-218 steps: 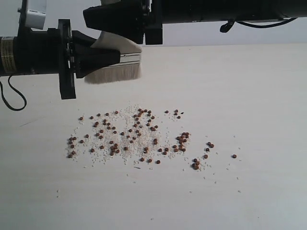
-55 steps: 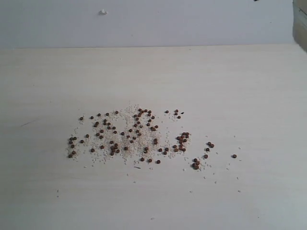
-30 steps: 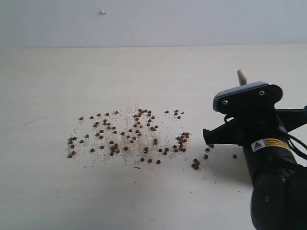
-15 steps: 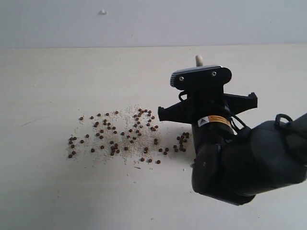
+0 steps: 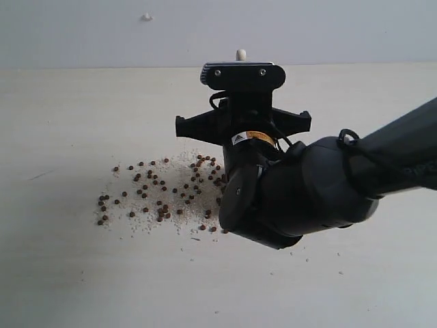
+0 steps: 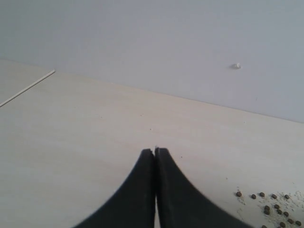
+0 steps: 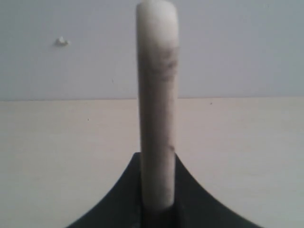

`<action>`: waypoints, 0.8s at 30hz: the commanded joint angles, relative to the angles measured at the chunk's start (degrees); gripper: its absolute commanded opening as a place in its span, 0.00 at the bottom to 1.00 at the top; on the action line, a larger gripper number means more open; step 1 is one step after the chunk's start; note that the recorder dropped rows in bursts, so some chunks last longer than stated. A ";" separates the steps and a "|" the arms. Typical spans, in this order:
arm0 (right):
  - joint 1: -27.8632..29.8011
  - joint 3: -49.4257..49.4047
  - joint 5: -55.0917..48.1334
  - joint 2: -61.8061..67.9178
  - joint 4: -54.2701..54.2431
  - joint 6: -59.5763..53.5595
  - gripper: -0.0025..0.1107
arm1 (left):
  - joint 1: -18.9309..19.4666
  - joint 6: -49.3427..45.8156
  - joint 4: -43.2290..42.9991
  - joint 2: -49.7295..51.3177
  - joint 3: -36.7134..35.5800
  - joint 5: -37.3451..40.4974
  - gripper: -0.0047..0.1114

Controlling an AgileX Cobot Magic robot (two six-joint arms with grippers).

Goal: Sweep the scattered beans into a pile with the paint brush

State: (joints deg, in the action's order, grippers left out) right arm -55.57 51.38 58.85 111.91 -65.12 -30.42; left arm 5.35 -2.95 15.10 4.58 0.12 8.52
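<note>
Reddish-brown beans [image 5: 153, 188] lie scattered among white grains on the pale table; no gathered pile shows in any view. My right arm [image 5: 293, 195] reaches in from the right and covers the right part of the scatter. My right gripper [image 7: 156, 159] is shut on the paint brush, whose light wooden handle [image 7: 156, 95] stands up between the jaws. The handle's tip [image 5: 240, 55] pokes above the wrist mount. The bristles and ferrule are hidden. My left gripper [image 6: 155, 151] is shut and empty above bare table, with a few beans [image 6: 275, 209] off to one side.
White rice-like grains [image 5: 181, 164] are mixed through the beans. The table meets a grey wall at its back edge [image 5: 102, 67], and a small white speck [image 5: 145, 16] sits on that wall. A thin seam [image 6: 28, 87] crosses the table in the left wrist view.
My right arm has swung in from the right and moved left, now covering the right-hand beans. The brush handle's tip has shifted left and farther back. The beans still in view have not moved.
</note>
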 commanded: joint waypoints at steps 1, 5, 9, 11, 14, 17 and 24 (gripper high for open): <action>0.35 -0.04 0.55 -5.21 -1.96 -9.25 0.02 | 0.06 0.11 0.51 -0.23 -0.12 -0.18 0.04; 0.35 -1.39 4.71 -10.01 -3.74 -21.39 0.02 | 0.06 0.11 0.51 -0.23 -0.12 -0.18 0.04; 2.26 -1.85 8.34 -10.48 -1.96 -31.43 0.02 | 0.06 0.11 0.51 -0.23 -0.12 -0.18 0.04; 4.77 -1.85 5.70 -9.40 0.92 -32.32 0.02 | 0.06 0.11 0.51 -0.23 -0.12 -0.18 0.04; 9.09 -1.85 1.48 -6.13 8.54 -28.29 0.02 | 0.06 0.11 0.51 -0.23 -0.12 -0.18 0.04; 12.49 -1.85 0.82 -1.41 17.60 -22.43 0.02 | 0.06 0.11 0.51 -0.23 -0.12 -0.18 0.04; 13.76 -1.85 0.82 4.61 28.72 -17.15 0.02 | 0.06 0.11 0.51 -0.23 -0.12 -0.18 0.04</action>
State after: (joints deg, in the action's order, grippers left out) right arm -42.18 49.64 59.29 115.40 -41.79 -49.94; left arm 5.35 -2.95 15.14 4.54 0.12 8.52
